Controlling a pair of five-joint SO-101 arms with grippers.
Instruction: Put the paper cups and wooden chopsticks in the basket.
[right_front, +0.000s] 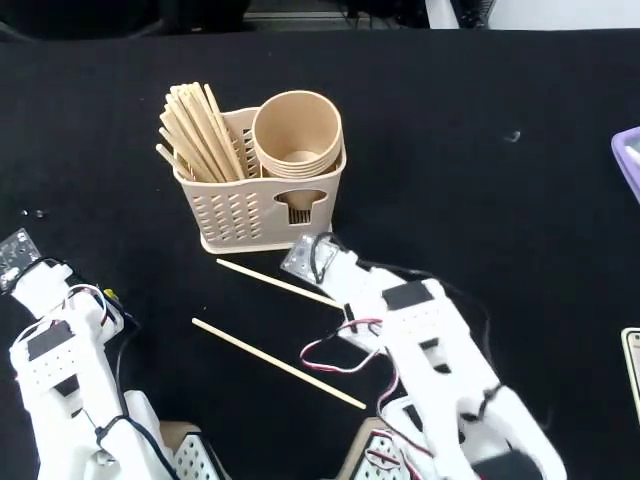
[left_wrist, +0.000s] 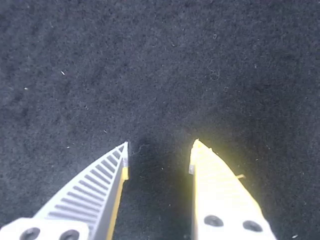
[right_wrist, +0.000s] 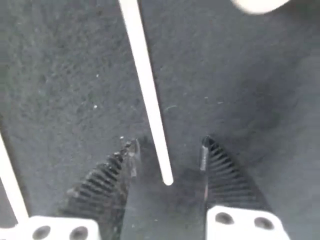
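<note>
A beige slotted basket (right_front: 240, 210) stands at the back, holding a bundle of wooden chopsticks (right_front: 195, 130) and a stack of paper cups (right_front: 297, 130). Two loose chopsticks lie on the black table in front of it, the nearer-to-basket chopstick (right_front: 270, 280) and a longer one (right_front: 280, 364). My right gripper (right_front: 308, 258) is just in front of the basket, open, and straddles the end of that chopstick (right_wrist: 146, 90) without clamping it. The second chopstick (right_wrist: 10, 185) lies to one side. My left gripper (left_wrist: 160, 150) is open over bare table at the far left (right_front: 18, 258).
A purple object (right_front: 628, 155) sits at the right edge of the table. A blurred pale corner of the basket (right_wrist: 255, 4) shows beyond my right gripper. Black cloth covers the table (right_front: 480, 200).
</note>
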